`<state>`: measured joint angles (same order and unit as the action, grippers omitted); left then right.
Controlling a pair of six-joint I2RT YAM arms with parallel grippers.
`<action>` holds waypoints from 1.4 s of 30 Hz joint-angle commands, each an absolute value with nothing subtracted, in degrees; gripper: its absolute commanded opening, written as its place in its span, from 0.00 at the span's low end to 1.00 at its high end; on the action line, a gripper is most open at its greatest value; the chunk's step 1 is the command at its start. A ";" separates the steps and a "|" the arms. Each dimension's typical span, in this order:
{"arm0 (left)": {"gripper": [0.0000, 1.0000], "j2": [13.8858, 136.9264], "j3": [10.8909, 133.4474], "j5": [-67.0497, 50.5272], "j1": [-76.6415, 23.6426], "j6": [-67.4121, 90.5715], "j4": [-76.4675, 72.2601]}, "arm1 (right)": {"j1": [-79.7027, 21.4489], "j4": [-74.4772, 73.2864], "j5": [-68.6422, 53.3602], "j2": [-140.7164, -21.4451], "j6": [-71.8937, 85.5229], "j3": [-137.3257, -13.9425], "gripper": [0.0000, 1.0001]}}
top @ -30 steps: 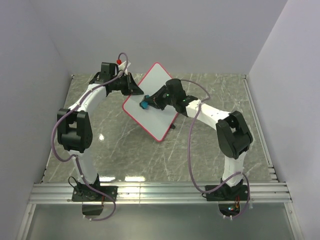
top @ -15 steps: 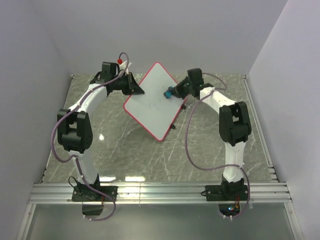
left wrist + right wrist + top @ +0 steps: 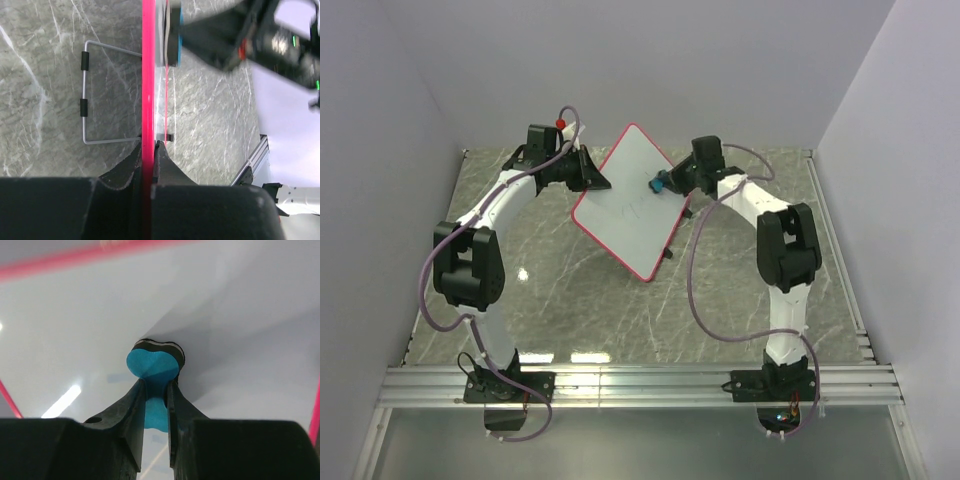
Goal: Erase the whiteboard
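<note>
From above, the whiteboard [image 3: 620, 228] stands tilted over the far middle of the tabletop [image 3: 570, 300], with faint marks on it. Left wrist view: the left jaws are clamped shut on its red rim. Right wrist view: the right jaws grip a blue eraser [image 3: 152, 365] pressed to the whiteboard

Plain pale walls [image 3: 720, 60] enclose a grey marble-patterned table [image 3: 570, 310] with light glints.

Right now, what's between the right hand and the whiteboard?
A blue eraser, pinched in the right hand, with its face against the whiteboard. The right wrist view shows it.
</note>
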<state>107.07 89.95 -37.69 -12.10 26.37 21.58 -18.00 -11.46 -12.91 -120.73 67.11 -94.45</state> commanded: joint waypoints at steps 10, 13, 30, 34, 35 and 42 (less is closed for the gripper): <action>0.00 107.84 87.45 -30.24 -15.12 20.48 22.68 | -37.79 -7.12 -17.75 -105.83 71.10 -69.62 0.00; 0.00 107.58 86.93 -30.50 -15.20 20.74 22.41 | -38.50 -7.12 -17.49 -104.86 71.02 -68.21 0.00; 0.00 102.48 84.99 -29.27 -17.31 19.95 25.75 | -19.87 -20.81 -15.91 -124.89 60.04 -101.25 0.00; 0.00 101.87 83.59 -28.92 -18.10 20.39 25.40 | -18.81 -25.05 -16.69 -131.65 57.66 -113.53 0.00; 0.00 101.69 83.50 -28.92 -18.19 20.48 25.31 | -18.90 -24.61 -17.05 -132.10 57.83 -113.82 0.00; 0.00 101.78 83.32 -28.30 -18.63 20.21 25.23 | -21.87 -18.20 -18.37 -125.53 58.89 -98.92 0.00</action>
<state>102.08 85.08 -31.11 -14.92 29.43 19.90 -17.15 -15.42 -19.27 -127.00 60.84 -107.09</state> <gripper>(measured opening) 0.086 0.252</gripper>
